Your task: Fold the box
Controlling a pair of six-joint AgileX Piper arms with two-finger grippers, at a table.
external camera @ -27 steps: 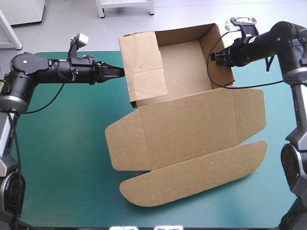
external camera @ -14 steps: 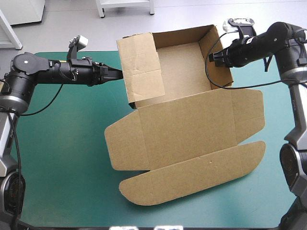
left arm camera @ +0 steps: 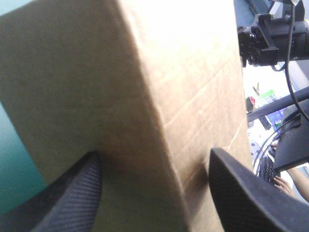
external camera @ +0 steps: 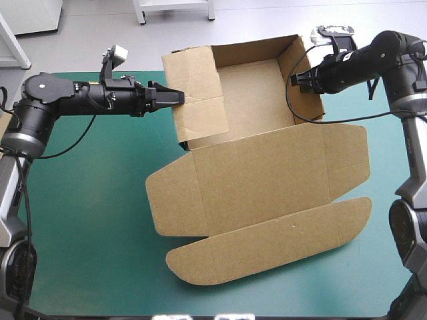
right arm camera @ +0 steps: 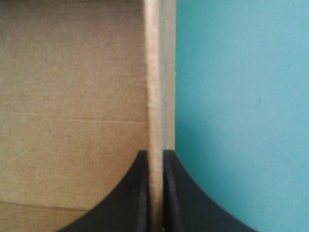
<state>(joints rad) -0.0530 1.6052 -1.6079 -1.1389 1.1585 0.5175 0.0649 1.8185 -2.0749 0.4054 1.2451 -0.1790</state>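
Note:
The brown box (external camera: 260, 180) lies on the teal-green cover with its back half raised into an open tray and its lid flat toward the front. My left gripper (external camera: 177, 98) stands open at the tray's tall left wall (external camera: 200, 93). In the left wrist view its fingers (left arm camera: 72, 193) straddle that wall's folded edge (left arm camera: 145, 96). My right gripper (external camera: 298, 79) is shut on the top edge of the right wall. The right wrist view shows that board edge (right arm camera: 154, 72) pinched at the right gripper (right arm camera: 155, 157), with the tray's inside (right arm camera: 72, 72) to one side.
The teal-green cover (external camera: 87, 213) shows bare on the left and along the front edge. The lid's rounded front flap (external camera: 267, 250) reaches close to the table's front. The cover (right arm camera: 241, 96) also lies outside the right wall.
My left gripper was shut with its tip at the left wall's edge; it has since opened and pushed forward over that edge. The right gripper has kept its hold.

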